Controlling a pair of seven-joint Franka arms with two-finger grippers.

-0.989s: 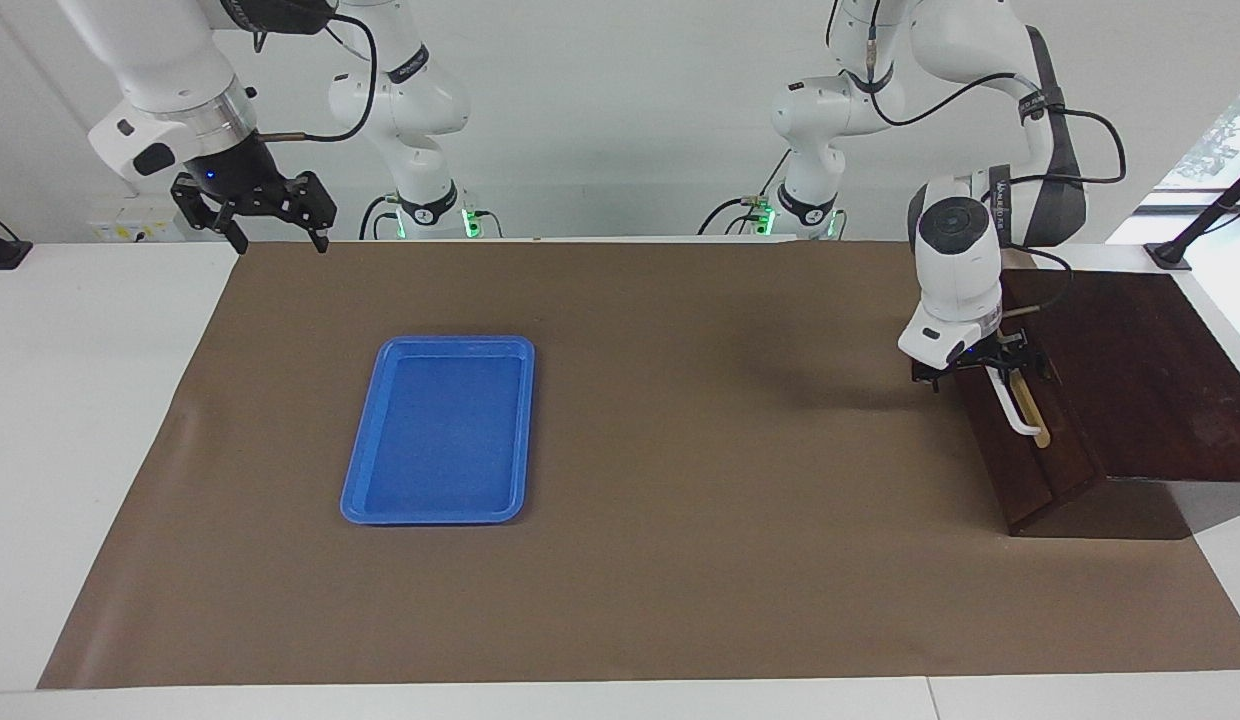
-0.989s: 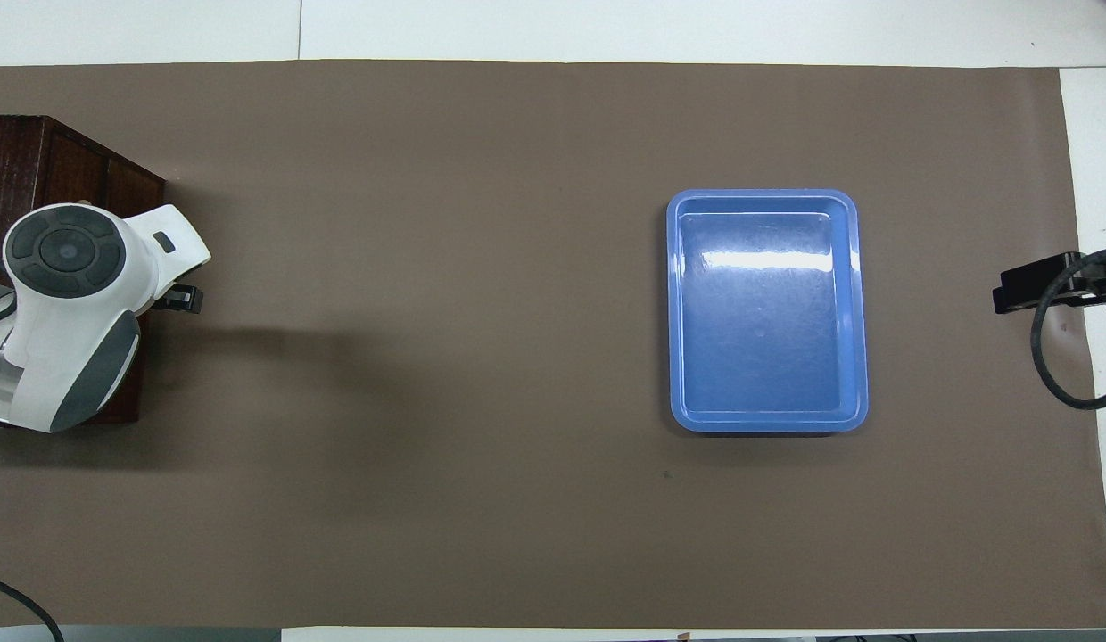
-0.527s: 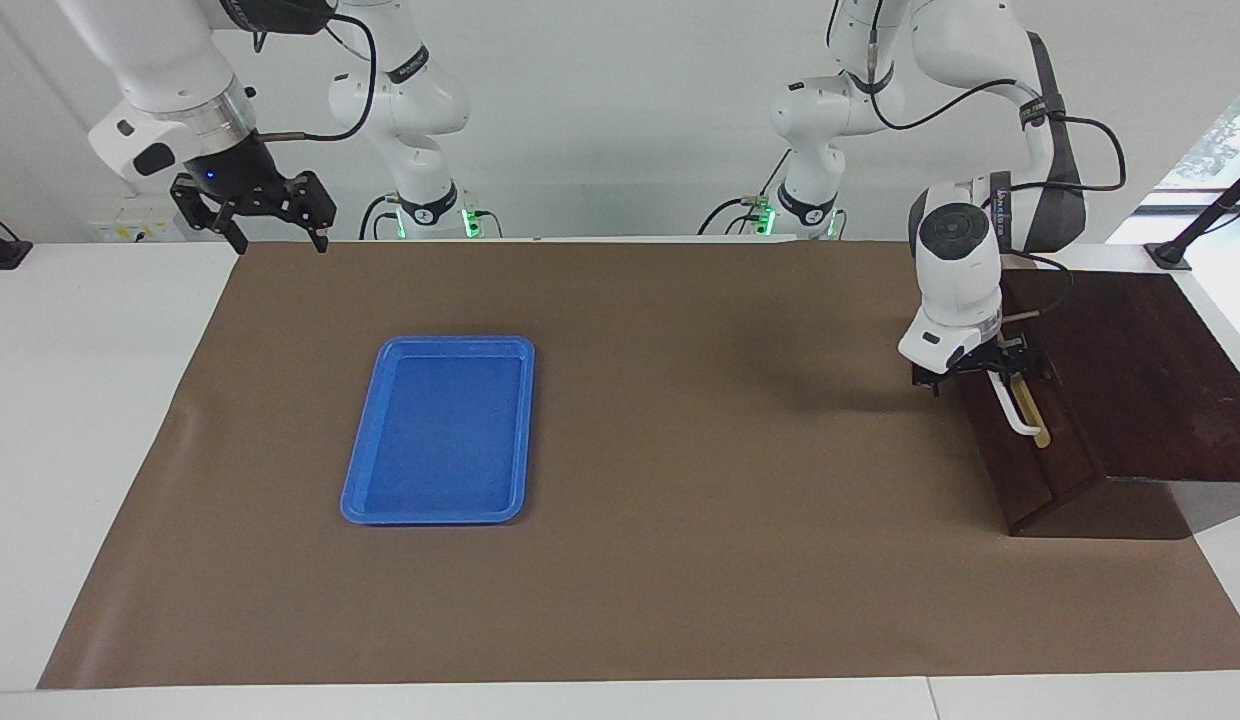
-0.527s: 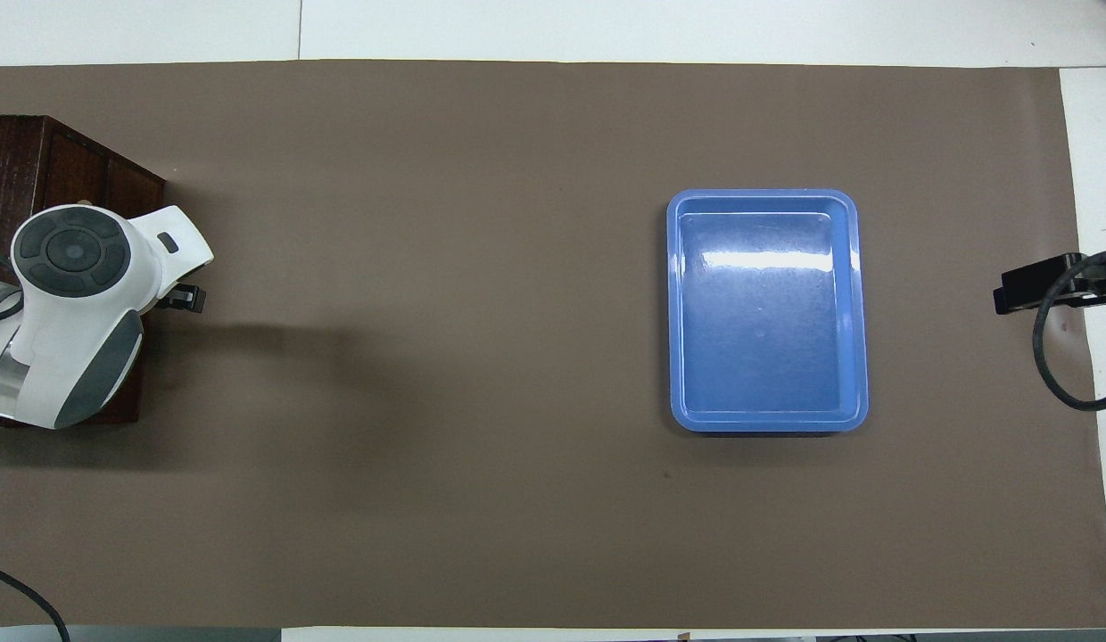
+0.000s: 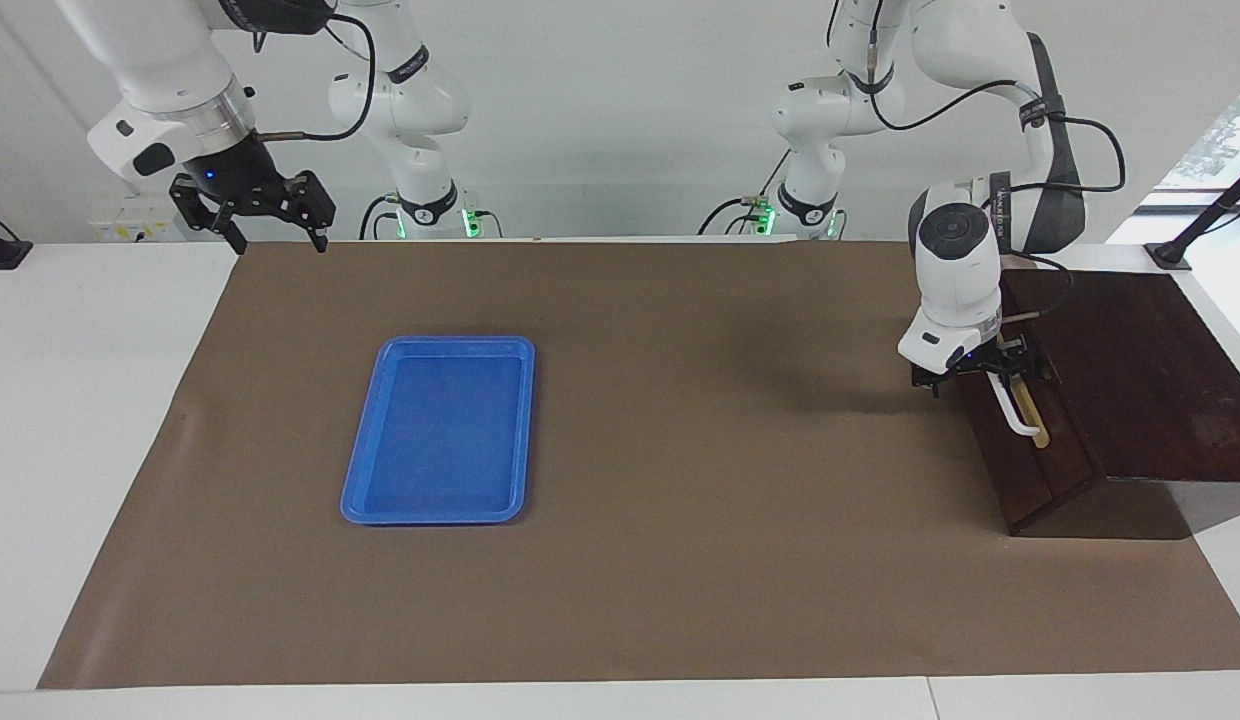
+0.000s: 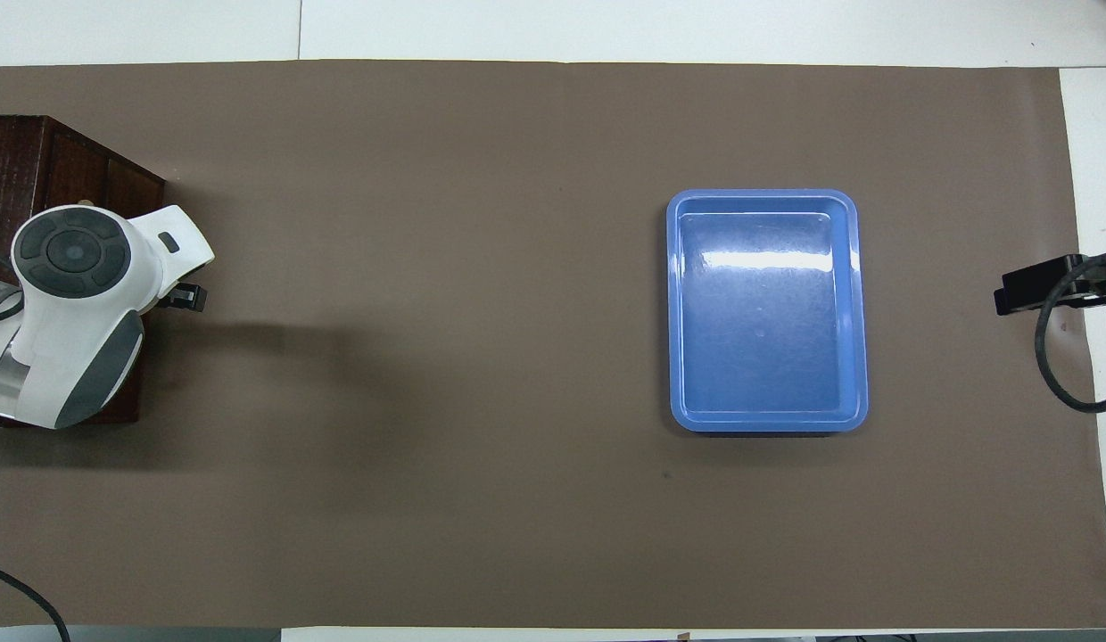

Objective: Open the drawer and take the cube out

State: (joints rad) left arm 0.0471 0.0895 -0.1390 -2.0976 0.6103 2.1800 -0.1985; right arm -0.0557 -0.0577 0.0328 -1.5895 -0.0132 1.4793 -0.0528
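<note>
The drawer (image 5: 1032, 462) is the dark brown front of a dark wooden box (image 5: 1130, 370) at the left arm's end of the table, and it sits flush with the box. My left gripper (image 5: 1008, 368) is at the end of the white bar handle (image 5: 1018, 412) that lies nearer to the robots. In the overhead view the left arm's wrist (image 6: 71, 267) covers the handle and the gripper. My right gripper (image 5: 276, 222) is open and empty, and waits raised over the mat's edge at the right arm's end. The cube is hidden.
A flat blue tray (image 5: 438, 430) lies empty on the brown mat (image 5: 680, 560) toward the right arm's end; it also shows in the overhead view (image 6: 767, 310). A black cable (image 6: 1057, 357) hangs by the right gripper.
The left arm's wrist has shifted very slightly at the handle. The drawer front has not moved. The right arm has stayed put.
</note>
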